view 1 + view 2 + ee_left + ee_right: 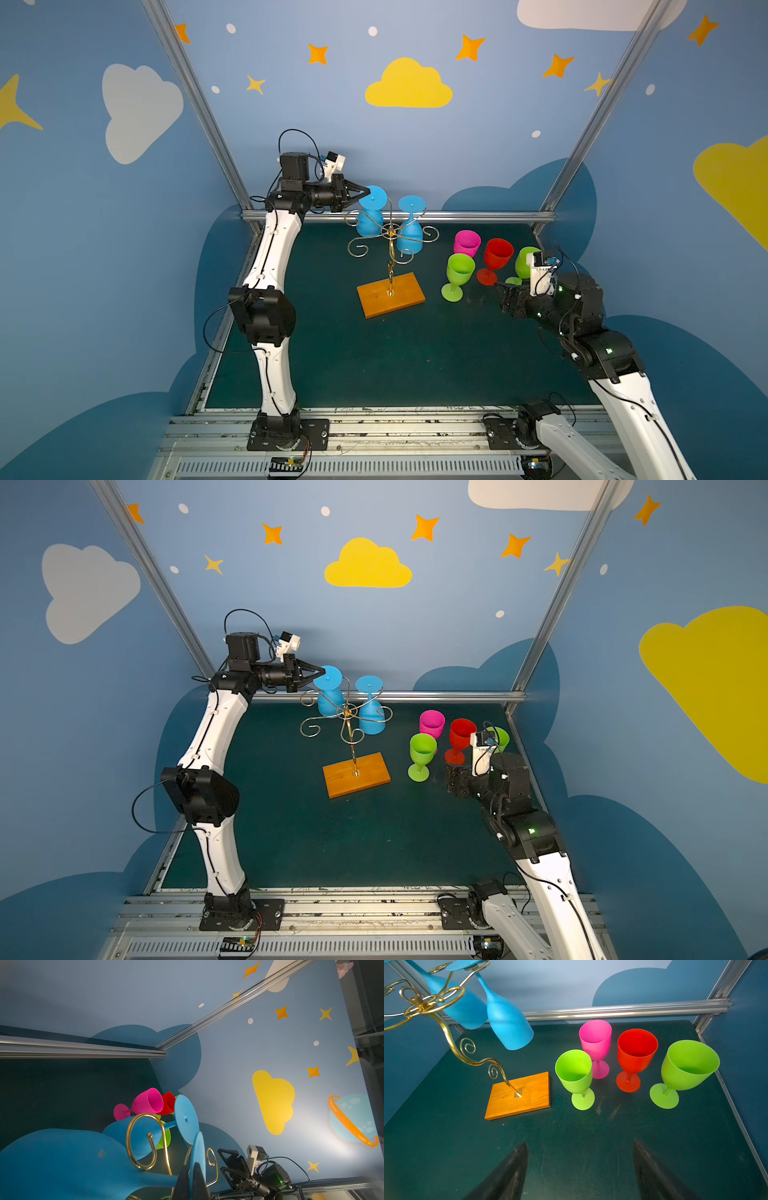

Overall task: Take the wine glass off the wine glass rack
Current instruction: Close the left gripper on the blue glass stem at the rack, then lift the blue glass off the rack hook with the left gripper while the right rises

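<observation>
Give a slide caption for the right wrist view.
Open right gripper faces four standing glasses; two blue glasses hang inverted on the rack.

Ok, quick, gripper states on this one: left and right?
Left gripper: shut on the foot of a hanging blue wine glass.
Right gripper: open, holding nothing.

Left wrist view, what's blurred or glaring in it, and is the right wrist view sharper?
Left wrist view: the near blue wine glass and left pincer are soft; a glare patch washes the wall. Right wrist view: red glass crisp, both pincers blurred.
</observation>
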